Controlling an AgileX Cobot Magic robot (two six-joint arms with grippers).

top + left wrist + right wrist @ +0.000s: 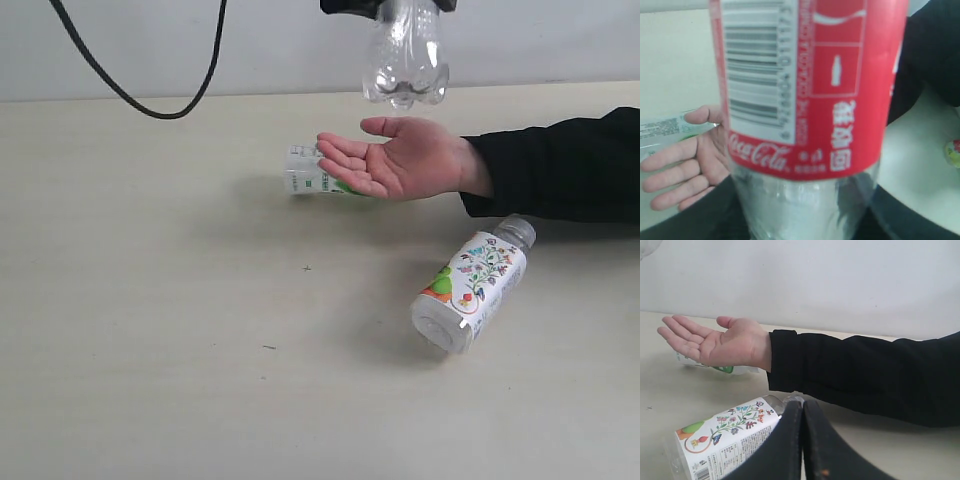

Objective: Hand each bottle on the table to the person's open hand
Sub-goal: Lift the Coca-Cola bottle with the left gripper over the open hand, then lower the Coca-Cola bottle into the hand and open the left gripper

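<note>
The clear bottle with the red label (405, 60) hangs base down just above the person's open hand (400, 160), which is palm up over the table (150, 300). My left gripper (390, 5) is shut on that bottle (810, 100) below its red label; dark fingers (695, 217) flank it. The white-and-green bottle (305, 172) lies on its side behind the hand. The floral bottle (470, 285) lies on the table at the right. My right gripper (803, 407) is shut and empty, well above the table. The yellow bottle is out of view.
The person's black sleeve (560, 165) stretches in from the right edge across the table. A black cable (130, 95) loops down at the back left. A pale wall stands behind the table.
</note>
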